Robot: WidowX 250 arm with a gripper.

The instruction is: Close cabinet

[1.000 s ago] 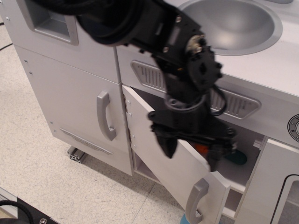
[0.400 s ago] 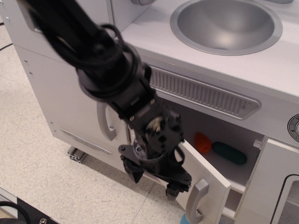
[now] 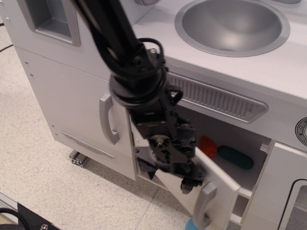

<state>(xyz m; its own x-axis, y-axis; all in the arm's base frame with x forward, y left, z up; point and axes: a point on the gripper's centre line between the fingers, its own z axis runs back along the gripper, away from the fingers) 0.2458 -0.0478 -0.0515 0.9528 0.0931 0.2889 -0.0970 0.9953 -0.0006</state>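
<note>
The cabinet (image 3: 249, 143) under the sink stands open, its inner shelf showing. Its square white door (image 3: 221, 184) is swung out to the front right, and the grey loop handle (image 3: 203, 205) is at its free edge. My black gripper (image 3: 168, 176) hangs in front of the door's outer face, close to the hinge side and left of the handle. One fingertip (image 3: 190, 185) is near the handle, and white door panel shows between the jaws. The jaws look apart and hold nothing. Whether the fingers touch the door I cannot tell.
An orange item (image 3: 207, 146) and a teal item (image 3: 235, 157) lie inside the cabinet. A taller white door with a grey handle (image 3: 107, 119) is at left, and a windowed door (image 3: 290, 191) at right. The sink (image 3: 232, 24) is above. A blue object (image 3: 194, 225) is on the floor below.
My arm swung from in front of the cabinet opening down to the floor side of the door, then moved close to its outer face. The door angle has barely changed.
</note>
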